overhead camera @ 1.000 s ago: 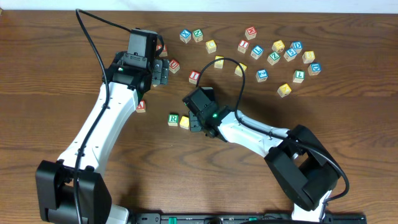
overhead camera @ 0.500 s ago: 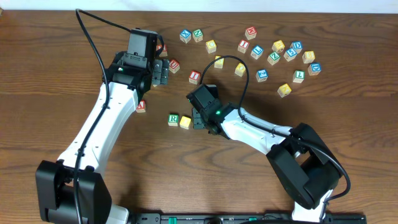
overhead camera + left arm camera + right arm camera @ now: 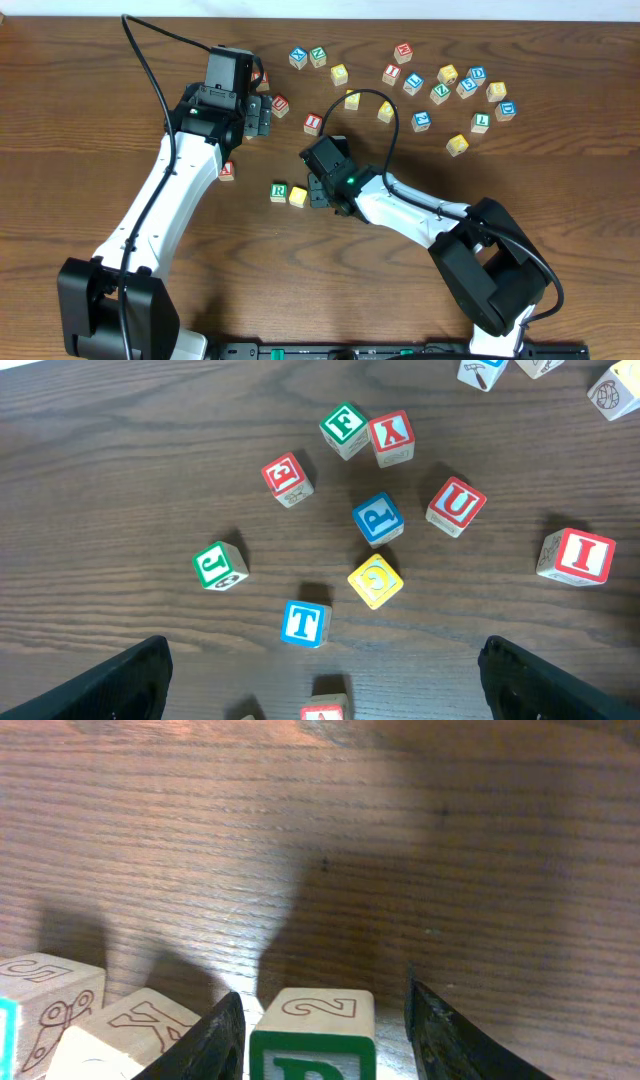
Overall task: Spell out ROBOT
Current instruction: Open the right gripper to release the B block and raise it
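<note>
Wood, dark brown and grained, forms the table [image 3: 80, 120] under the scattered letter blocks [image 3: 440, 85]. Green R block [image 3: 279, 191] lies just beside a yellow block [image 3: 298, 196], with the right gripper [image 3: 316, 192] next to that pair. Its fingers [image 3: 222, 1040] are spread either side of a green-framed block [image 3: 312, 1038], not touching it. Left gripper [image 3: 322, 650] hangs spread wide over a cluster holding the blue T block [image 3: 303, 623], yellow G block [image 3: 375, 580], blue P block [image 3: 378, 519] and red U block [image 3: 456, 506]

We find a robotics test lab: left arm [image 3: 165, 195] and right arm [image 3: 410, 215], white and black, cable [image 3: 366, 91] trailing, over a wooden desk [image 3: 560, 180] strewn with letter blocks [image 3: 447, 74].
</note>
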Robot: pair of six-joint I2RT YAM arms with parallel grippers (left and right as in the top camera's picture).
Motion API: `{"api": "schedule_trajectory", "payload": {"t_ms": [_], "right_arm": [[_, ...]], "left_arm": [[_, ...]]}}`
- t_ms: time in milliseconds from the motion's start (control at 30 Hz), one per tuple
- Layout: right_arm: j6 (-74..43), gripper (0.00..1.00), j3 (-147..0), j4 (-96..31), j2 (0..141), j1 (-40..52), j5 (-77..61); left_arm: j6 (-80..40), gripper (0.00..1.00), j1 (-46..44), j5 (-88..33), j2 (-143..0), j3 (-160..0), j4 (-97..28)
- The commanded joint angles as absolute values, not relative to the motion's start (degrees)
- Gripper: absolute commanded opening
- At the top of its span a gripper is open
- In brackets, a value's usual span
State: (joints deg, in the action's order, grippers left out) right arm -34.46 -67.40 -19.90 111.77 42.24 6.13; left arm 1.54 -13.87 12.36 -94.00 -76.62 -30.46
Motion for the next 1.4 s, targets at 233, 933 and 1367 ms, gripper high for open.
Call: {"api": "schedule_trajectory", "payload": {"t_ms": [233,933,1367], "right_arm": [[-32.9,0.47,-70.4,-19.9,112.5,41.8,6.3],[-31.6,0.36,-70.4,-19.0,112.5,36.6,6.5],[-32.1,0.16,-70.4,-21.5,112.5,38.5,6.5]], "left_arm": [[1.9,0.96,-13.5,13.1,-92.6,-77.7,-30.7],[1.9,0.96,-13.5,13.1,-92.6,-77.7,-30.7],[1.9,0.96,-13.5,13.1,-92.6,-77.7,-30.6]]}}
